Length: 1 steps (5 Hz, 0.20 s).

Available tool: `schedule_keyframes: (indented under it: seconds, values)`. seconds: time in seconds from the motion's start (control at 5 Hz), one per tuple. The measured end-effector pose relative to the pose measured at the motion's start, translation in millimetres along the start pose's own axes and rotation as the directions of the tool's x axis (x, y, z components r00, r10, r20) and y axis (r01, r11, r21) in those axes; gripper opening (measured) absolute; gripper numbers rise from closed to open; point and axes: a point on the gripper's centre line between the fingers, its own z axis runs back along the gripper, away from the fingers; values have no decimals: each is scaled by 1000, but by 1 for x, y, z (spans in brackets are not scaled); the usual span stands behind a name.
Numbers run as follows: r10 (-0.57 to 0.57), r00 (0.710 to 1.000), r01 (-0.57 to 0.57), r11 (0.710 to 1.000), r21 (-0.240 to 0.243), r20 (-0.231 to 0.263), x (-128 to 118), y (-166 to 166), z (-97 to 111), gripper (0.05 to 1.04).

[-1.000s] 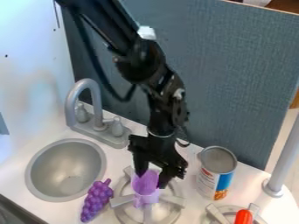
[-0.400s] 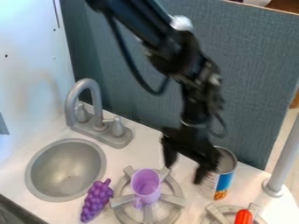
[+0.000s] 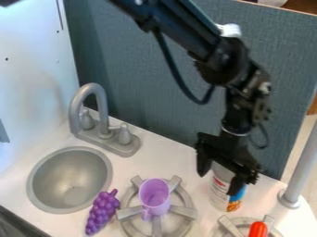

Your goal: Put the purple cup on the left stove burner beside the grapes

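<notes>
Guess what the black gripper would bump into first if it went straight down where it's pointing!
Probably the can, because the gripper hangs right over it in the picture. Depth is hard to judge, though, so its fingers might reach the white counter instead.

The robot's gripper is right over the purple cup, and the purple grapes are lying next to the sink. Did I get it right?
Not quite: the gripper isn't over the purple cup. The camera view shows it at the can. The purple grapes are indeed lying next to the sink.
</notes>
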Motion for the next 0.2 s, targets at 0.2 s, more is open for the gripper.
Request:
schedule_keyframes:
  seconds: [0.2]
  values:
    - [-19,1000,19,1000,7,4,1,-6,3,1001]
